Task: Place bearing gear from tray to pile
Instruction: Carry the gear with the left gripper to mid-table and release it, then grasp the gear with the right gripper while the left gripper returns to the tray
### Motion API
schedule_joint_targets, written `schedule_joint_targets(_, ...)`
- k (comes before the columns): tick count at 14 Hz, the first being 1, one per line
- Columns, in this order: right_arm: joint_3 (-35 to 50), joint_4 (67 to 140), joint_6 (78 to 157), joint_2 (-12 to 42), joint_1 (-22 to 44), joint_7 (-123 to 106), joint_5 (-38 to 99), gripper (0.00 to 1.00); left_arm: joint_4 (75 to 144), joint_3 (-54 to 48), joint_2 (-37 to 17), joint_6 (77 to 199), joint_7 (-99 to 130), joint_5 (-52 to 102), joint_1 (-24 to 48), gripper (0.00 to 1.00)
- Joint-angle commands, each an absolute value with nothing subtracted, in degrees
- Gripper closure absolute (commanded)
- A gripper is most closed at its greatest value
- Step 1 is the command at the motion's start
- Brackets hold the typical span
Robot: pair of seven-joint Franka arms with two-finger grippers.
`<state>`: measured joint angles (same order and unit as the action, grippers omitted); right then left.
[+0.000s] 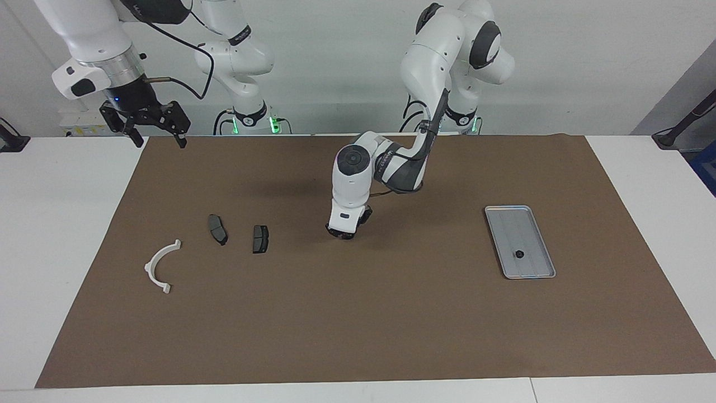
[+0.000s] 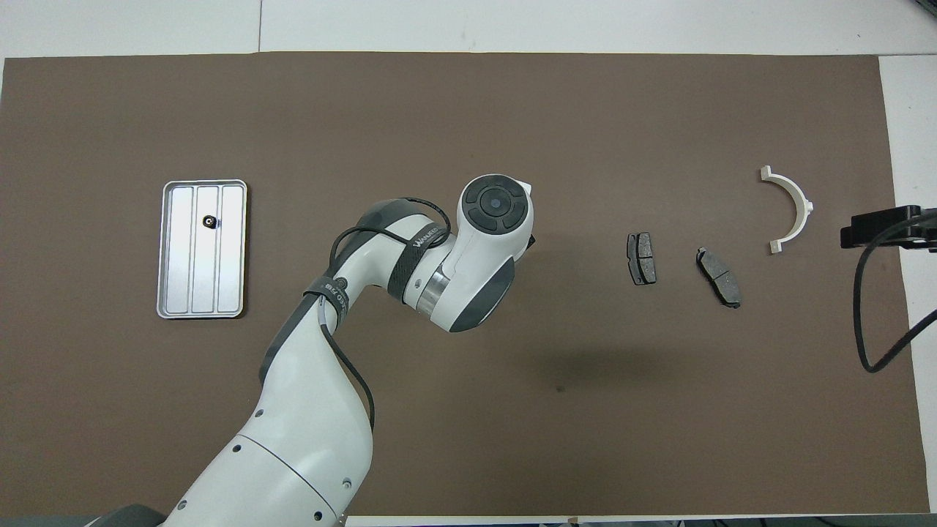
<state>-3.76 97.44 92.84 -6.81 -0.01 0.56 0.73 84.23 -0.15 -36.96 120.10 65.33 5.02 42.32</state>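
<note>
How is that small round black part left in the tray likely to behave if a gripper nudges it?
The small black part looks round, so it may roll or skid. The tray looks smooth, though its ridges and raised rim should probably contain it. Being tiny, it is likely light and easily knocked.

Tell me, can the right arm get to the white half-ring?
Probably yes: the right gripper hangs open at its own end of the table, and nothing lies between it and the white half-ring.

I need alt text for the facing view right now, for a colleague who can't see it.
The left gripper is low over the brown mat, between the two dark pads and the silver tray, which holds one small black part. A white half-ring bracket lies past the pads; the right gripper waits open, raised above the mat's corner.
</note>
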Motion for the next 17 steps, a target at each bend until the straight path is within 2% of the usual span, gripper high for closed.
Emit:
schedule_joint_targets(1,-3.43,98.53,92.46,-7.91,-0.61,0.26,1.76,0.00,85.87,1.05,-36.56,121.99,66.18,5.54,43.42,0.89)
schedule_joint_targets(3,-3.60,98.53,92.55,-7.91,-1.05,-0.35,1.76,0.00,86.31,1.14,-36.48,122.69,67.84,5.54,43.42,0.47)
schedule_joint_targets(4,-3.60,98.53,92.55,-7.91,-1.75,-0.61,1.76,0.00,86.57,1.14,-36.39,123.22,68.63,5.45,43.42,0.41)
schedule_joint_targets(5,-3.69,98.53,92.55,-7.91,-1.84,-0.70,1.76,0.00,86.83,1.23,-36.30,123.48,68.64,5.45,43.42,0.18)
schedule_joint_targets(6,-3.69,98.53,92.55,-7.91,-1.85,-0.62,1.76,0.00,86.57,1.32,-36.21,122.88,68.64,5.45,43.42,0.00)
schedule_joint_targets(9,-3.60,98.61,92.98,-7.91,-1.15,-0.18,1.76,0.00,85.78,3.07,-35.25,120.86,68.47,2.83,43.24,0.00)
schedule_joint_targets(11,-3.08,98.53,93.86,-6.95,-0.79,1.22,1.76,0.00,86.57,3.25,-30.78,117.45,68.03,2.11,40.88,0.00)
schedule_joint_targets(15,-2.55,95.46,98.69,-0.54,0.00,1.76,2.73,0.00,87.80,3.16,-26.55,109.26,51.38,2.02,34.91,0.00)
schedule_joint_targets(17,-2.37,95.10,101.59,1.92,0.26,1.76,2.55,0.00,91.65,3.16,-23.48,109.25,41.45,2.11,31.04,0.00)
